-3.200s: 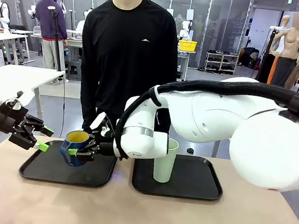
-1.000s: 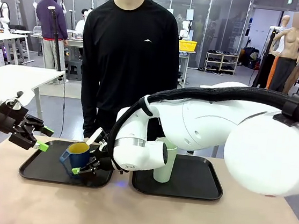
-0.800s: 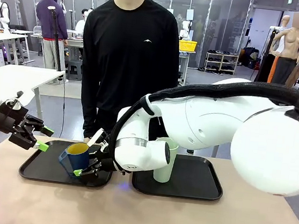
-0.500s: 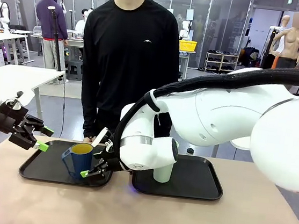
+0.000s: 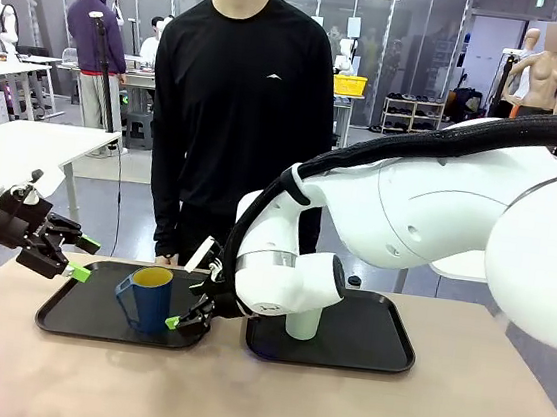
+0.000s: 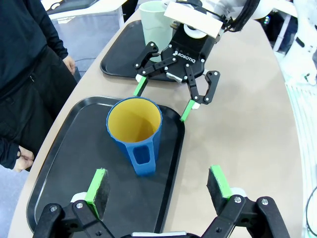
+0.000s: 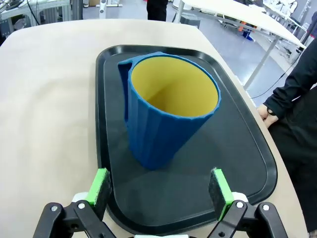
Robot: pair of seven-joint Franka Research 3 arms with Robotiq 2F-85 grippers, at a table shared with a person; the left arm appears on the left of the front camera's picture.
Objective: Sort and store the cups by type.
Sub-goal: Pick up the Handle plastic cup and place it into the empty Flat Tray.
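The dark blue mug [image 5: 148, 297] with its yellow inside stands upright on the left black tray [image 5: 59, 319]. My right gripper [image 5: 187, 289] is open just right of the mug, apart from it. In the right wrist view the mug [image 7: 168, 114] stands ahead of the spread green pads [image 7: 101, 186]. My left gripper [image 5: 83, 259] hovers open at the tray's left end, and its wrist view looks down on the mug [image 6: 134, 131] and the right gripper [image 6: 163, 99]. The pale mint tumbler [image 5: 304, 324] stands on the right tray [image 5: 382, 356], mostly hidden behind my right arm. It also appears as the tumbler [image 6: 156, 22].
A person in a black top stands at the far side of the table, a hand [image 5: 162, 258] near the left tray's far edge. The two trays lie side by side. Bare tabletop [image 5: 256, 407] runs along the near side.
The mug, earlier held tilted above the left tray, now stands upright on it. My right gripper has drawn back to the right, clear of it. The left arm has not moved.
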